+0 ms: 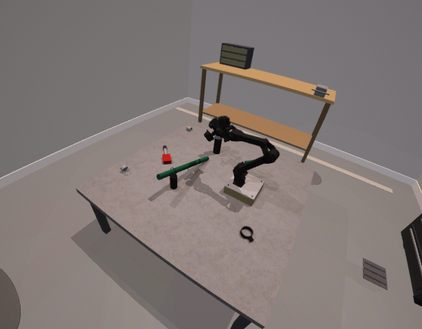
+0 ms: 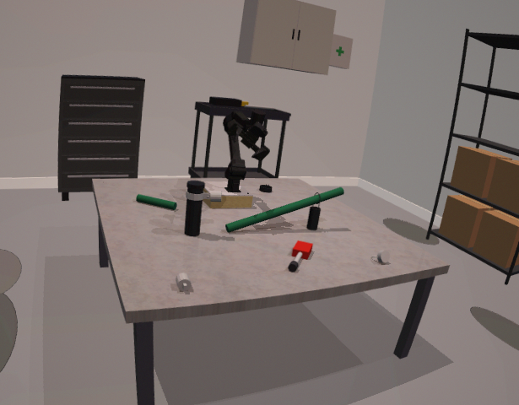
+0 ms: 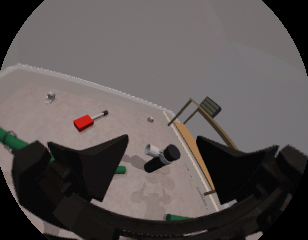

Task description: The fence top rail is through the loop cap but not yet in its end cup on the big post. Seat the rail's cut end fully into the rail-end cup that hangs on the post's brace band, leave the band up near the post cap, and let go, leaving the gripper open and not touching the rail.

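The green top rail (image 1: 182, 167) (image 2: 277, 211) passes through the wire loop cap on the short black post (image 1: 173, 181) (image 2: 313, 218). It slopes down, its low end at or near the table top, apart from the cup. The big black post (image 1: 217, 147) (image 2: 192, 219) (image 3: 154, 164) stands upright. Its grey brace band (image 2: 193, 196) sits just below the post cap, with the grey rail-end cup (image 2: 214, 197) (image 3: 152, 149) sticking out sideways. My gripper (image 1: 217, 136) (image 3: 162, 139) is open and empty, above the big post's top in the top view, clear of the rail. It hides the band there.
A short green tube (image 1: 251, 161) (image 2: 157, 202) lies beside the arm's base block (image 1: 239, 195) (image 2: 241, 202). A red-headed tool (image 1: 166, 158) (image 2: 302, 249) (image 3: 84, 122), a black ring clamp (image 1: 246, 232) (image 2: 265, 188) and two small grey fittings lie on the table.
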You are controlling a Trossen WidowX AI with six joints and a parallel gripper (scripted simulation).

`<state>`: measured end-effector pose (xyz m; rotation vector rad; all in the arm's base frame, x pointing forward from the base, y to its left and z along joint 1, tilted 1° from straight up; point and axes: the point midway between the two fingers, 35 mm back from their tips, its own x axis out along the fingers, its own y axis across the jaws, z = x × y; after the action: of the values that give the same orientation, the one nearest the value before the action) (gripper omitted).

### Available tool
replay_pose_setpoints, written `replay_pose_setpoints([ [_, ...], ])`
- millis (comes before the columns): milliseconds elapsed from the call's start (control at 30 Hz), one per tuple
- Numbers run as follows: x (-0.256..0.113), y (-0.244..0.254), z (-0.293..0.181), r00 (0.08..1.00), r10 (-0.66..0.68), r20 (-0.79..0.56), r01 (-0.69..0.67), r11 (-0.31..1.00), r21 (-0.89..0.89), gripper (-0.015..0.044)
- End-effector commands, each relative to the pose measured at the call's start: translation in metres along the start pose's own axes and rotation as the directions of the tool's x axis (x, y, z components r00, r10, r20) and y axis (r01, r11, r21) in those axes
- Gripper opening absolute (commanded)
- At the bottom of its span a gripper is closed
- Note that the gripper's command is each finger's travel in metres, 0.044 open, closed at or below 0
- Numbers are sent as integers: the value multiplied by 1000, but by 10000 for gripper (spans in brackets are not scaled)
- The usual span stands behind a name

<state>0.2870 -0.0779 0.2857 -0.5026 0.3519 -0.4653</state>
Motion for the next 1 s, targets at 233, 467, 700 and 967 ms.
replay_pose_setpoints([
  [233, 31, 86, -18, 640, 605, -474, -434, 793, 427, 440],
  [467, 31, 86, -18, 640, 605, -474, -434, 793, 427, 440],
  [700, 31, 86, -18, 640, 605, -474, -434, 793, 427, 440],
  [967, 47, 75, -24, 648, 590, -482, -527, 804, 275, 440],
])
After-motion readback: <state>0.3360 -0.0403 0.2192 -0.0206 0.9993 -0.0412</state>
